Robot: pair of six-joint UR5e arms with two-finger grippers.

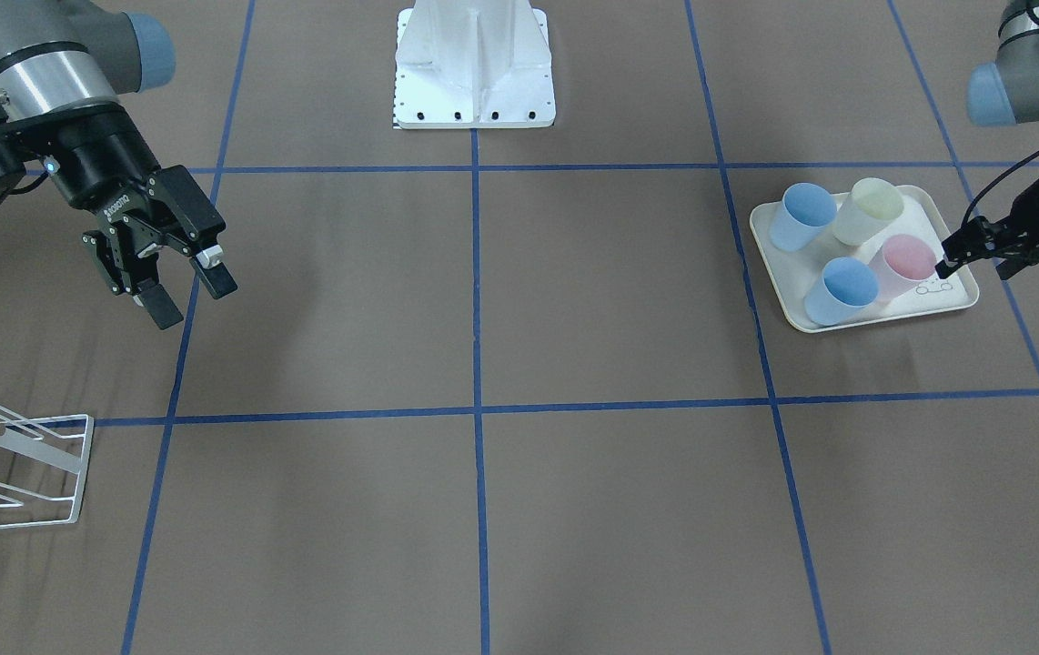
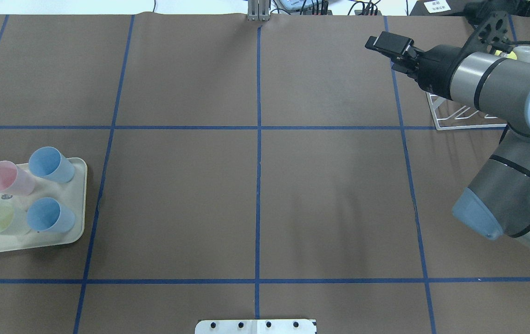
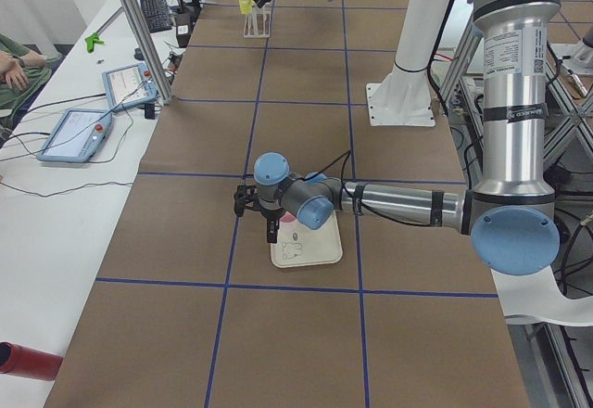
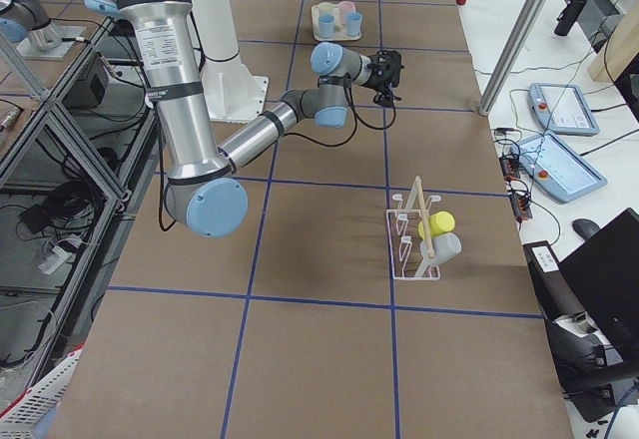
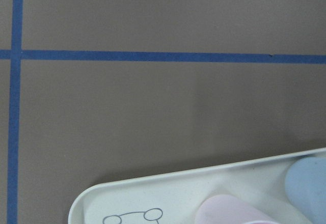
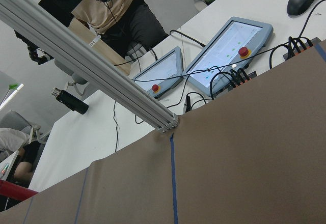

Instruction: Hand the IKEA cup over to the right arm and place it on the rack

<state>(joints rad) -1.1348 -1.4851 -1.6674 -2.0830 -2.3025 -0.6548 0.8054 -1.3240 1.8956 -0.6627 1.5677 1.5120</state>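
Right gripper (image 1: 194, 298) hangs above the table (image 1: 519, 300), near the white wire rack (image 1: 54, 455). Its two fingers are spread and nothing is between them. On the rack we see a yellow cup (image 4: 436, 224) and a pale grey cup (image 4: 444, 247). Left gripper (image 1: 949, 264) is at the edge of the cream tray (image 1: 915, 305), just beside the pink cup (image 1: 903, 259). This gripper is spread. This pink cup stands upright on the tray beside a blue cup (image 1: 842, 289), a second blue cup (image 1: 801, 216) and a pale green-yellow cup (image 1: 870, 209).
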